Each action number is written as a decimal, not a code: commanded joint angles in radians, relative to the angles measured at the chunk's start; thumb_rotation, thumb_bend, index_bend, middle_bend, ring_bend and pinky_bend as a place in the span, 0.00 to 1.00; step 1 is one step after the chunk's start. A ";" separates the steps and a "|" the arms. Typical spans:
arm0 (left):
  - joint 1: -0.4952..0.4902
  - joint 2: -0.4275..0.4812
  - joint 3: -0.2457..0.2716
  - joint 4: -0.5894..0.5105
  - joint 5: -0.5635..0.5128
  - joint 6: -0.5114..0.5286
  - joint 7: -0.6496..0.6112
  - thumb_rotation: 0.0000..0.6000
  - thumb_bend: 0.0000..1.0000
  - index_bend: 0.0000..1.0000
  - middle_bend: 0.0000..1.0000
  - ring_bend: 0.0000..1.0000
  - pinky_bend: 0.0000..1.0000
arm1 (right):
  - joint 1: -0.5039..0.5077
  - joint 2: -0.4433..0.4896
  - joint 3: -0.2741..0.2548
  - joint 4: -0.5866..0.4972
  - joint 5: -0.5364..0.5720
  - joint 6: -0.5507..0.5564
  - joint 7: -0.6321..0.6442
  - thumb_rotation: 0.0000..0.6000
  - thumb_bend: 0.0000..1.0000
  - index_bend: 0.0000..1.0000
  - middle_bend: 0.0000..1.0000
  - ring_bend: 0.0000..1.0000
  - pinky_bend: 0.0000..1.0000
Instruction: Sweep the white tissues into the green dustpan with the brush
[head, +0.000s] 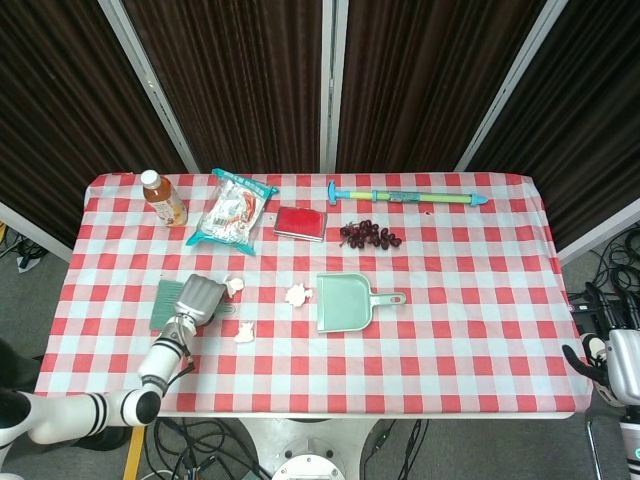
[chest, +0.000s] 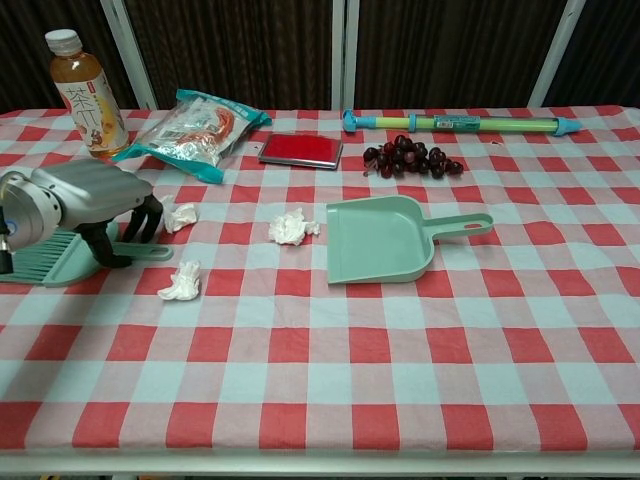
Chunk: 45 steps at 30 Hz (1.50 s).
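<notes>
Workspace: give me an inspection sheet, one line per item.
Surface: red-checked tablecloth, flat.
Job's things: dustpan mid-table; three tissues to its left; brush lying flat.
Clutter: tea bottle, snack bag, red case, cherries, water squirter.
Hands: left robot hand on the brush, fingers curled around the handle; right robot hand off the table's right edge.
Cables: bundles on the floor.
Surroundings: dark curtains.

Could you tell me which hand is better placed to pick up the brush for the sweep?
The left hand: it is already over the brush at the table's left side. The right hand hangs off the table's far right edge.
</notes>
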 joint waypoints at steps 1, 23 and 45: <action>-0.001 -0.002 0.002 0.004 0.003 0.000 -0.003 1.00 0.30 0.47 0.53 0.81 0.89 | -0.002 0.000 0.000 -0.001 0.000 0.002 -0.001 1.00 0.13 0.08 0.23 0.00 0.05; -0.007 0.076 0.044 -0.079 0.073 0.041 0.044 1.00 0.43 0.51 0.57 0.81 0.89 | 0.001 -0.001 -0.003 -0.007 0.002 -0.014 -0.006 1.00 0.13 0.08 0.24 0.00 0.05; 0.170 0.291 0.045 -0.212 0.556 0.237 -0.542 1.00 0.44 0.52 0.57 0.80 0.89 | 0.330 -0.073 0.066 -0.099 0.086 -0.444 -0.276 1.00 0.24 0.34 0.39 0.11 0.15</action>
